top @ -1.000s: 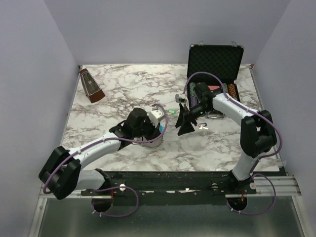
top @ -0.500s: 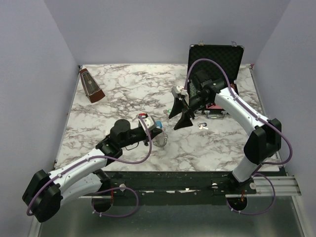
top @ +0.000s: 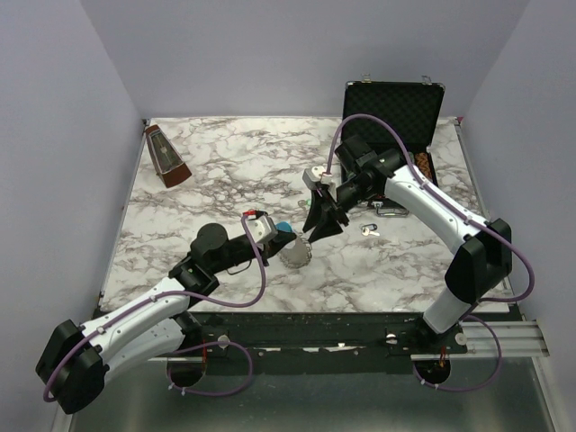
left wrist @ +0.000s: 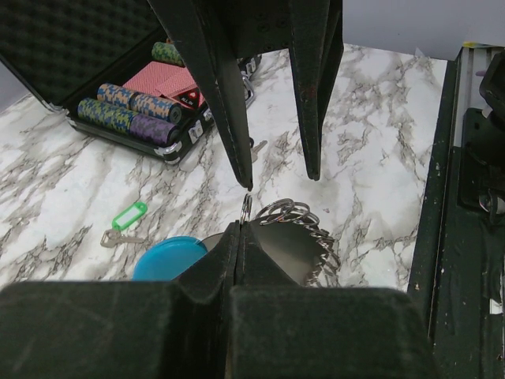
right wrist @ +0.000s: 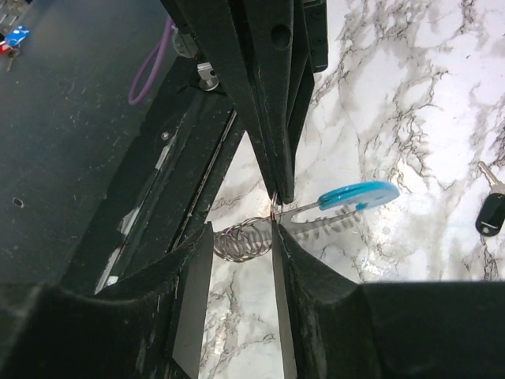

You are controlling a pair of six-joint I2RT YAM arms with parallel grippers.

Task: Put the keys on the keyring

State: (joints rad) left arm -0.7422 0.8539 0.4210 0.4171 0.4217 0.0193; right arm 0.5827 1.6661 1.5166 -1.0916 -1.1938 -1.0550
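Where the arms meet, the left gripper (left wrist: 241,229) is pinched fully closed on the keyring (left wrist: 304,229); the right gripper (right wrist: 241,227), fingers half apart, straddles its coil, contact unclear; a black key (top: 369,230) lies on the table (top: 225,171) just right

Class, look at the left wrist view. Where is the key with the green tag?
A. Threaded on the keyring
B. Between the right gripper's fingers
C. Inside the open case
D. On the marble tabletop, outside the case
D: the green-tagged key lies flat on the marble table, a little way in front of the open case and apart from it.
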